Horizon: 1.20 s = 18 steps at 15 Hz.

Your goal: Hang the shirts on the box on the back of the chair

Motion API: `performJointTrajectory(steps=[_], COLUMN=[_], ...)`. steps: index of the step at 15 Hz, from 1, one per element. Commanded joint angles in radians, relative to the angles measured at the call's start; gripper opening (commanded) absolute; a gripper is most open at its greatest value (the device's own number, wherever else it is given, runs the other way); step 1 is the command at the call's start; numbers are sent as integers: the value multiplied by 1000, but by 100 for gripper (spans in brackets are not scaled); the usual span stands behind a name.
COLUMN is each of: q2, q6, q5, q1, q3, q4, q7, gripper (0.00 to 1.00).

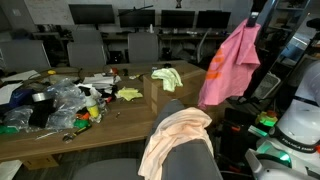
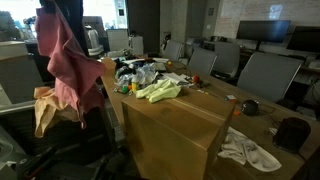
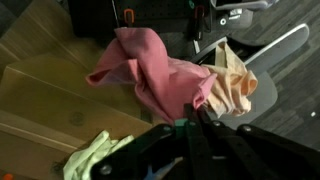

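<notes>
The gripper (image 3: 192, 124) had its jaws pressed together on a fold of the pink shirt (image 3: 150, 75). It pinched the shirt near its top edge, so the rest hung free below, as both exterior views showed. Even held that high, the cloth's lower end hung below the top of the cardboard box (image 2: 175, 130) and could likely drag if carried across.

In the wrist view a peach shirt (image 3: 235, 88) lay at about two o'clock from the jaws, draped over the back of the chair (image 1: 195, 160). The pink one was probably meant to land beside or over it. A yellow-green shirt (image 3: 95, 160) lay on the box at about eight o'clock, apparently waiting its turn. The loose lower edge of the pink shirt might have snagged the chair during lowering.
</notes>
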<state>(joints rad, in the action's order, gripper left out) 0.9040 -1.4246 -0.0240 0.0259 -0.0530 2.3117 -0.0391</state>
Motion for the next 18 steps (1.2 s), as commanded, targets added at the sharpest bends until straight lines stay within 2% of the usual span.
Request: performJointTrajectory(steps=[1, 11, 18], q2=[-37, -140, -243], q6=[101, 272, 274], q5=[-7, 48, 89], q1=[-66, -186, -255], q3=[-16, 38, 81], q4=[-39, -36, -47], q7=[-116, -289, -355], gripper=[1, 1, 1])
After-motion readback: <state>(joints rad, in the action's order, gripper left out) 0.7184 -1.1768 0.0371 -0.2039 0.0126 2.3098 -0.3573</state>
